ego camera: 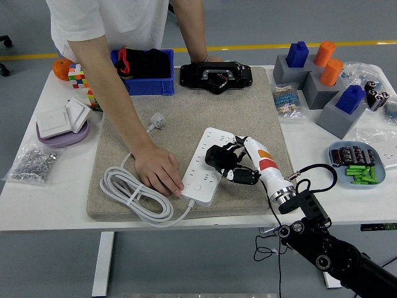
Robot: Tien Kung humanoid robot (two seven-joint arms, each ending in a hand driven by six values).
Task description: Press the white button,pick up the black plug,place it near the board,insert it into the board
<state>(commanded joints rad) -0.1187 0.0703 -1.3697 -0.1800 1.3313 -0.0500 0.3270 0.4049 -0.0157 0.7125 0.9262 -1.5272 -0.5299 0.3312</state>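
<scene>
The white power strip [209,165] lies aslant on a beige mat [186,124] in the middle of the counter [37,186]. Over the strip's right half sits the robot's right hand [228,162], its black fingers [218,156] curled around a dark object pressed low against the strip's sockets; this looks like the black plug [214,155], though plug and fingers are both black and hard to tell apart. From the hand, the white forearm with an orange patch runs off the strip's right edge toward the counter's near side.

At the strip's near left corner a person's hand [158,171] lies flat, fingertips touching the strip and holding it down. The arm reaches in from the far side of the counter. Left of the strip, the white cable [133,192] is coiled on the mat, and beyond the strip on the far left lies its white plug [157,119].

Farther beyond the strip stand a blue bin [149,81] and a black device [215,76]. Well to the strip's right are grey blocks [322,81] with blue and orange pegs, and a plate [356,164] of small parts. Far to its left rest a white switch [61,118] and a bag of screws [31,162].
</scene>
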